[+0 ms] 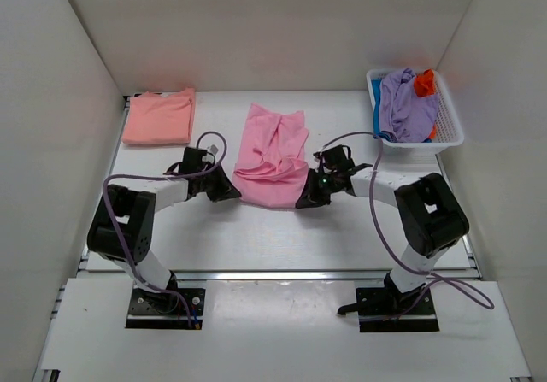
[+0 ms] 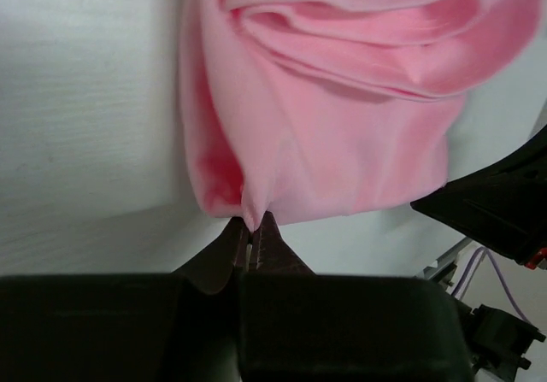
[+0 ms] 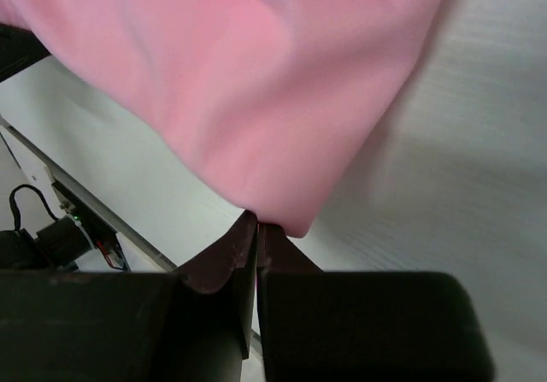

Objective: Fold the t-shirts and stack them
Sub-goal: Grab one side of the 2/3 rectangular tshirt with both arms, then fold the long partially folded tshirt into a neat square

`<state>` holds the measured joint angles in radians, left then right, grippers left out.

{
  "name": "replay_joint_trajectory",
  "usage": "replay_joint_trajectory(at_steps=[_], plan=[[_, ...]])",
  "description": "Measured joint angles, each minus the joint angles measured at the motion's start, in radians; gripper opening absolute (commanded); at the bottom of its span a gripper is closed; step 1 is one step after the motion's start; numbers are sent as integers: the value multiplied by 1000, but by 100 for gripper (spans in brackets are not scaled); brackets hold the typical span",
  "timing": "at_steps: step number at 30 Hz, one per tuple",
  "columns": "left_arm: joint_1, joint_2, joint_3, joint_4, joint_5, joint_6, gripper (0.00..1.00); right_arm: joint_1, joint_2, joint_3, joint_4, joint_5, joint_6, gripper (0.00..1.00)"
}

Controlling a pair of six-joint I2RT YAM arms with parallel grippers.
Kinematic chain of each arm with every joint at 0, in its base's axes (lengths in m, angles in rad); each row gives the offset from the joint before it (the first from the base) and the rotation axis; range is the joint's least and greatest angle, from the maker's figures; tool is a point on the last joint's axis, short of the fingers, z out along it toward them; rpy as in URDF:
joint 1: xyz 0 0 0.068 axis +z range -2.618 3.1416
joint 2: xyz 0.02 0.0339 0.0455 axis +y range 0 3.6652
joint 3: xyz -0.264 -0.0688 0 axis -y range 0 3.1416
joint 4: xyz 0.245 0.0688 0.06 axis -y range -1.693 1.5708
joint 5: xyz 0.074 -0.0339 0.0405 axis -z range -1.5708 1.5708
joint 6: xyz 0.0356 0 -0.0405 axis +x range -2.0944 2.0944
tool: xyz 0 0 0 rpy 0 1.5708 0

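While the salmon-peach shirt (image 1: 159, 117) sits folded in a flat rectangle at far left, the left gripper (image 1: 232, 192) is pinched tight on the near-left corner of the light pink shirt (image 1: 273, 151) (soft, rumpled, bunched in thick folds mid-table). The right gripper (image 1: 302, 202) is clamped on its near-right corner. At far right, a white slatted basket (image 1: 450, 126) holds the lavender shirt (image 1: 403, 102), orange shirt (image 1: 425, 81) and blue shirt (image 1: 377, 122) in a heap.

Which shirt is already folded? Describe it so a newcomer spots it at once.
On the white table, look to the far left corner: the salmon-peach cloth t-shirt lies there alone. Unlike the rumpled light pink cloth t-shirt mid-table, it is a flat, neat rectangle.
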<state>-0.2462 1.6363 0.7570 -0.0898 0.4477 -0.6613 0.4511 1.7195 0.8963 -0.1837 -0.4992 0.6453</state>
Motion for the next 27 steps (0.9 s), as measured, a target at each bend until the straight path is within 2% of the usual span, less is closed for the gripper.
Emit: replay_joint_trajectory(at_steps=[7,10,18,22,27], plan=[[-34,-183,29,-74,-1,17,0,-40,-176,47,-116,5,-76,0],[-72,-280,-35,-87,1,21,0,-32,-256,-10,-134,2,-93,0],[-193,-485,-303,-180,13,-5,0,57,-442,-297,-221,-32,-72,0],[-189,-571,-338,-224,15,-16,0,66,-511,-345,-243,-60,-58,0],[-166,-642,-341,-247,29,-18,0,63,-500,-340,-250,-94,-76,0]])
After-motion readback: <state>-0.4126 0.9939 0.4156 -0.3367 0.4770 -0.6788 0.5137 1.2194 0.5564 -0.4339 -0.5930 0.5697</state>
